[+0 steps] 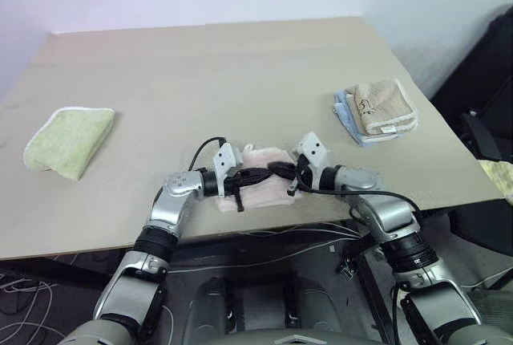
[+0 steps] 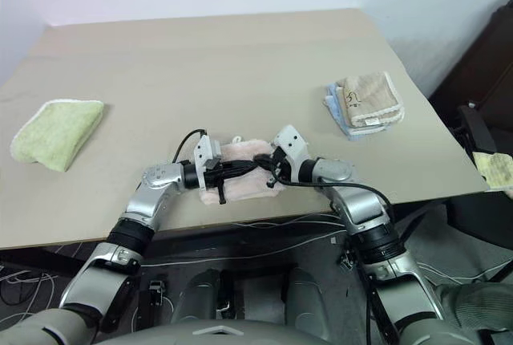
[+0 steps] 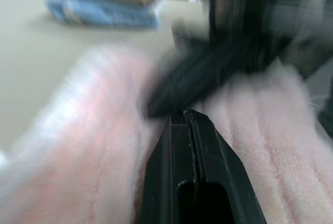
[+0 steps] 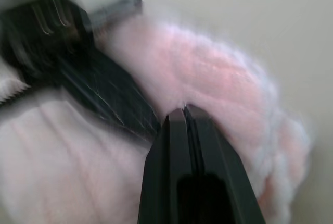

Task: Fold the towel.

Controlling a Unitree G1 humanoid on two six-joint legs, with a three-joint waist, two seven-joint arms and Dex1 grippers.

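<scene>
Right gripper (image 4: 186, 110) closed, tips on pink towel (image 4: 208, 78)

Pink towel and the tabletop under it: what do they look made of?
The pink towel looks like soft terry cloth: fuzzy, ribbed pile, matte. The tabletop looks like smooth matte beige board, possibly laminate or painted wood; I can't tell which.

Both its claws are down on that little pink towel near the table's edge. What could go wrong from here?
The pink towel lies close to the table's near edge, so a push toward the robot might slide it off. The left gripper and right gripper are shut and meet almost tip to tip over it, so they could bump each other. Pressing with shut grippers might also rumple the fold rather than flatten it.
</scene>
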